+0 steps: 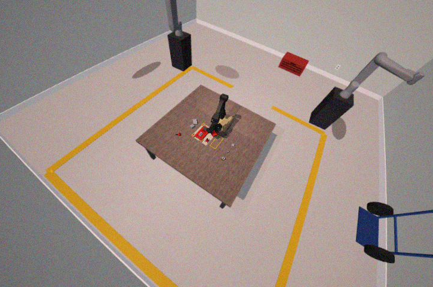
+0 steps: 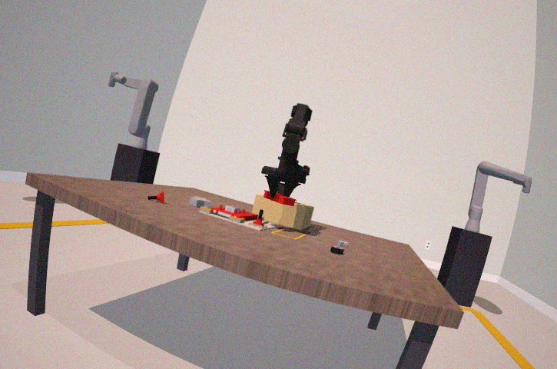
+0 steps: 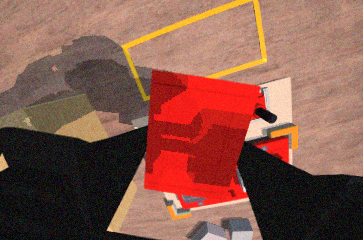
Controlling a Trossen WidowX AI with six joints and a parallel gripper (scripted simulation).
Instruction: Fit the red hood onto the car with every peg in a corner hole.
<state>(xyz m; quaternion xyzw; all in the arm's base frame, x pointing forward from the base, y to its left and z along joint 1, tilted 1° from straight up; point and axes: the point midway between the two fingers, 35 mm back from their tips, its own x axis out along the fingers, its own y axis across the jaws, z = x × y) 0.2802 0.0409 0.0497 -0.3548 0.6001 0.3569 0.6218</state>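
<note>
The red hood (image 1: 214, 134) (image 2: 280, 198) (image 3: 199, 125) is clamped between the fingers of my gripper (image 2: 280, 195) (image 3: 193, 137). It is held in the air, beside the jig in the top and exterior views, flat roof towards the wrist camera. The red chassis (image 1: 203, 129) (image 2: 245, 214) (image 3: 214, 199) sits in the jig, whose pale base (image 3: 281, 102) shows in the wrist view. The grey engine block (image 1: 200, 134) (image 2: 231, 208) is on the deck. In the wrist view the hood hides much of the chassis. The pegs are too small or covered to tell apart, and the hood's corner holes do not show.
A tan box (image 1: 225, 119) (image 2: 266, 213) (image 3: 54, 115) stands close behind the held hood. A red part with a black stem (image 2: 259, 221) stands at the jig's end. A yellow outline (image 2: 283, 235) (image 3: 263, 40) lies beside it. Grey blocks (image 1: 194, 121) (image 2: 200, 201) (image 3: 240, 230) lie past the chassis.
</note>
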